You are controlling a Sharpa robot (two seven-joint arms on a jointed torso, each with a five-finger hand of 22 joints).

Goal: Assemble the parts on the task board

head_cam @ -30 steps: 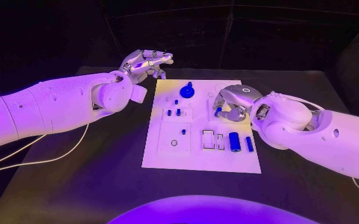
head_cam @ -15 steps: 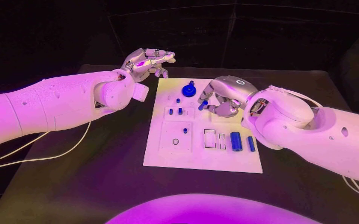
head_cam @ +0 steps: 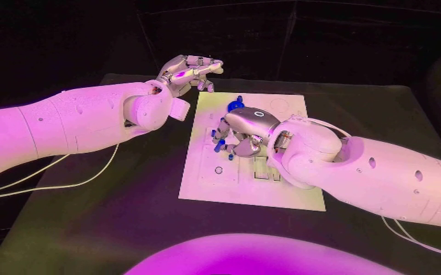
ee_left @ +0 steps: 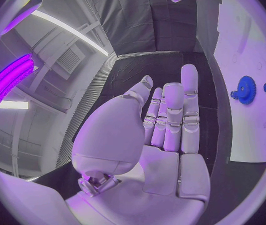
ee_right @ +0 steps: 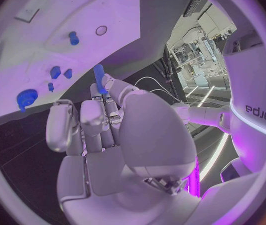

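The white task board lies in the middle of the black table. A blue gear stands near its far edge. My right hand hovers over the board's left-middle part and pinches a small blue peg at its fingertips. Just beyond that peg, short blue pegs stand in the board. My left hand is raised off the board's far left corner, fingers stretched out, palm empty. My right arm hides the board's right side.
A round hole and another upright blue peg sit on the board's near-left part. A pale cable runs over the table at the left. Black walls close off the back.
My right hand has carried the blue peg from the board's right side leftward to its left-middle part. The left hand has stayed where it was.
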